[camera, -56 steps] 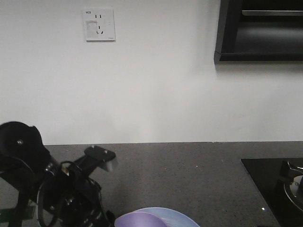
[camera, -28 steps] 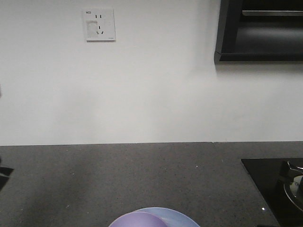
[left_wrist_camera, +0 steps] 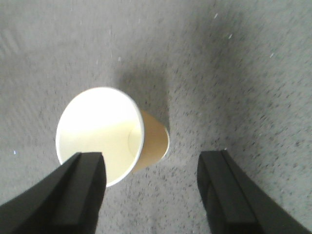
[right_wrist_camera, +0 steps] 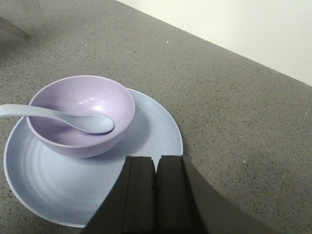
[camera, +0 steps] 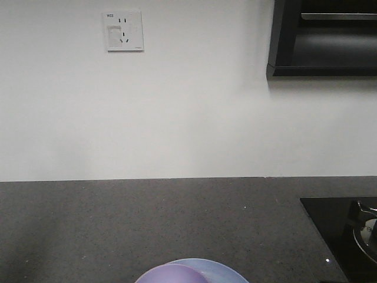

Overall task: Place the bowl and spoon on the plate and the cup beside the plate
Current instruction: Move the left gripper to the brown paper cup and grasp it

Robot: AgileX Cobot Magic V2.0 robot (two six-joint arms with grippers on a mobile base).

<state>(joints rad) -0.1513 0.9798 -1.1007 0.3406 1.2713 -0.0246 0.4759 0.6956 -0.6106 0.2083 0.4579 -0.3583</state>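
Dark speckled counter (right_wrist_camera: 234, 97) carries the pale blue plate (right_wrist_camera: 146, 122), and the lavender bowl (right_wrist_camera: 73, 144) sits on the plate, off-centre toward its far left part. The brown paper cup (left_wrist_camera: 102, 131) stands mouth-up on bare counter below the left hand (left_wrist_camera: 152, 168), which is spread wide and holds nothing; the cup's rim lies nearest one finger, contact undetermined. The spoon (right_wrist_camera: 63, 117) lies in the bowl, scoop in the basin and handle over the left rim, while the right hand (right_wrist_camera: 156, 163), fingers pressed together and empty, hangs over the plate's near edge.
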